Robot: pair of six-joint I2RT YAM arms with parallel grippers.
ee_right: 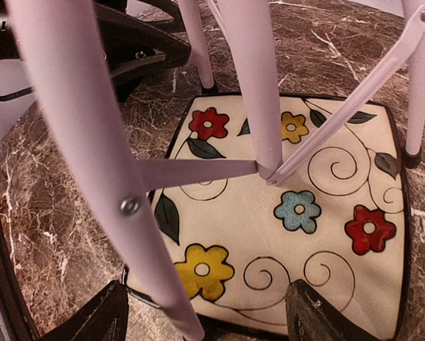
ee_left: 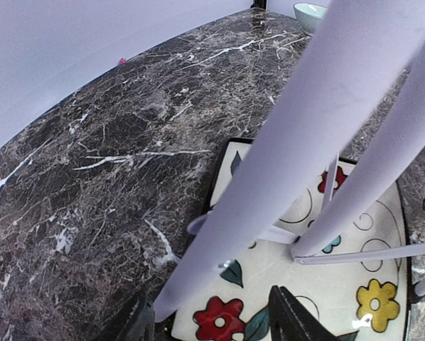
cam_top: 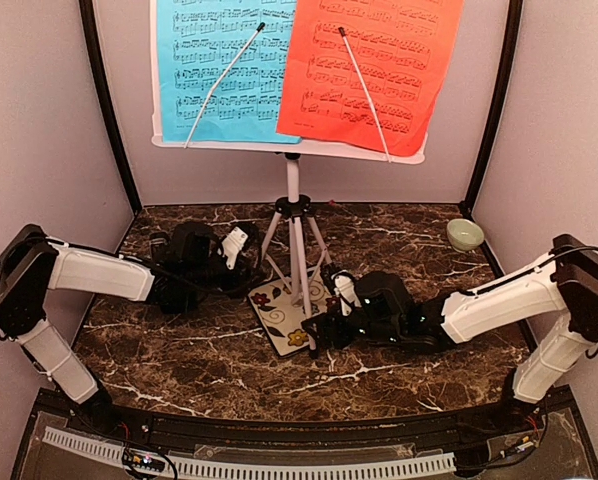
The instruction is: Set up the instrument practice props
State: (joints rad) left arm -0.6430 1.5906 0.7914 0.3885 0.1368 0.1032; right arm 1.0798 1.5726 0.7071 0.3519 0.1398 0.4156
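White perforated music stand on a tripod (cam_top: 292,185) stands mid-desk toward the back, its legs around a square floral ceramic tile (cam_top: 276,312) on the dark marble desk (cam_top: 179,340). Blue music sheet (cam_top: 224,60) sits on the left of the tray and red music sheet (cam_top: 369,60) on the right, overlapping the blue edge, each under a white wire arm. Left pincer (ee_left: 216,320) is low at the left tripod leg, jaws spread, leg between them close to one finger, not pinched. Right pincer (ee_right: 209,316) is low at the near leg, jaws spread, gap on both sides. Small pale green bowl (cam_top: 465,234) back right, well apart.
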